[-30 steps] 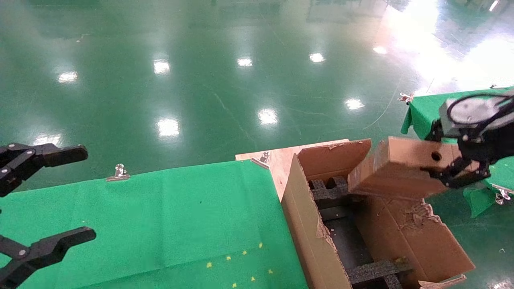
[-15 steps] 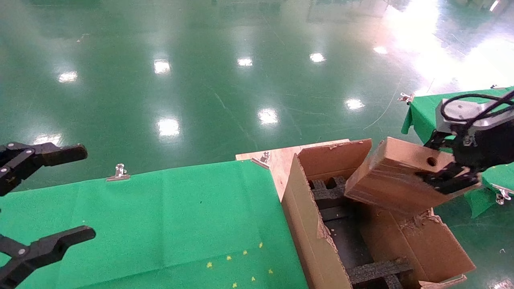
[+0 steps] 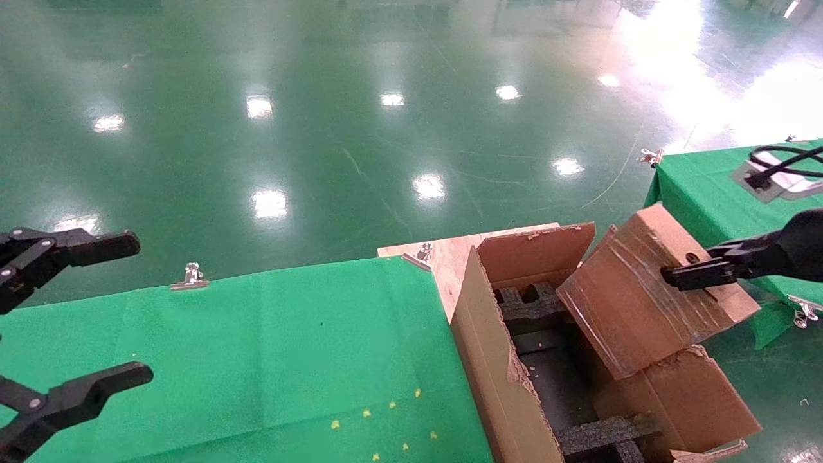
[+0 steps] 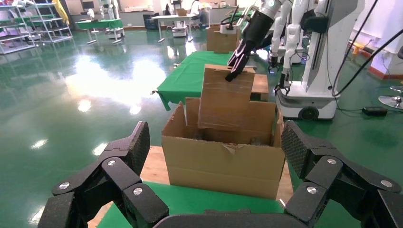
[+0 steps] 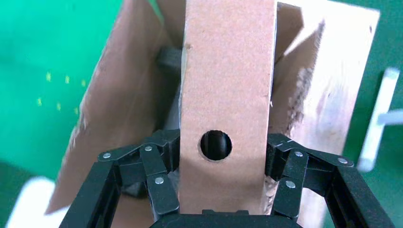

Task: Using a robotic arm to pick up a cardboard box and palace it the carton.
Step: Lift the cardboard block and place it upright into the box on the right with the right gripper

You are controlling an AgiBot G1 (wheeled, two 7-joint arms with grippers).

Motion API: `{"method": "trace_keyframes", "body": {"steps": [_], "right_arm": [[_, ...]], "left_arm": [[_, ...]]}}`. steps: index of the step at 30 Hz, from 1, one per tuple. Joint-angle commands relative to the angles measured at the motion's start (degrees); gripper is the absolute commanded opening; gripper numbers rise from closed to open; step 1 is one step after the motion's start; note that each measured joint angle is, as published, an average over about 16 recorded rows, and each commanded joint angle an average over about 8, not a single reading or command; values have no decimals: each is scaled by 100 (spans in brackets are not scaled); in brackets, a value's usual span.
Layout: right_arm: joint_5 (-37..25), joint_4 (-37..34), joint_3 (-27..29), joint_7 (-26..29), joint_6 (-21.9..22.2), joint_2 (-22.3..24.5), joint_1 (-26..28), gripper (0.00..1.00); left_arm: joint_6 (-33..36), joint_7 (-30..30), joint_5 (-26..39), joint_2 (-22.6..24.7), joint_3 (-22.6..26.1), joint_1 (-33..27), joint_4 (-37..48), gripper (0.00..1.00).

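My right gripper (image 3: 697, 273) is shut on the upper end of the small brown cardboard box (image 3: 633, 302), beside its round hole. The taped box is tilted, with its lower end dipping into the large torn-flapped carton (image 3: 495, 366), above the black foam inserts (image 3: 598, 434). In the right wrist view the fingers (image 5: 161, 171) clamp both sides of the box (image 5: 228, 80), with the carton (image 5: 119, 114) below. The left wrist view shows the box (image 4: 225, 102) standing steeply in the carton (image 4: 223, 166), held by the right arm (image 4: 249, 35). My left gripper (image 3: 144, 308) is open and empty at the far left.
The carton stands on the bare wooden end of a green-clothed table (image 3: 257, 347) with metal clips (image 3: 191, 276). A second green-clothed table (image 3: 701, 186) is at the right. Glossy green floor lies beyond. Other robots and tables (image 4: 313, 52) stand far behind.
The right gripper has turned and tipped the box from nearly level to steeply tilted, its lower end sinking into the carton. The left gripper has not moved.
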Motion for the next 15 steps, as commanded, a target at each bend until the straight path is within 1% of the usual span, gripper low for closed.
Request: {"method": "trace_keyframes", "body": {"steps": [1, 6, 11, 15], "right_arm": [[131, -1, 20, 320, 107, 125, -80, 0], [224, 0, 51, 412, 179, 210, -123, 0], [247, -5, 50, 458, 194, 172, -152, 0], [225, 19, -2, 653, 354, 100, -288, 0]], "left_arm": [[0, 0, 0, 0, 0, 0, 0, 100], [-1, 0, -1, 0, 0, 0, 1, 100], [-1, 0, -2, 0, 0, 0, 1, 100], [-1, 0, -2, 0, 0, 0, 1, 100]]}}
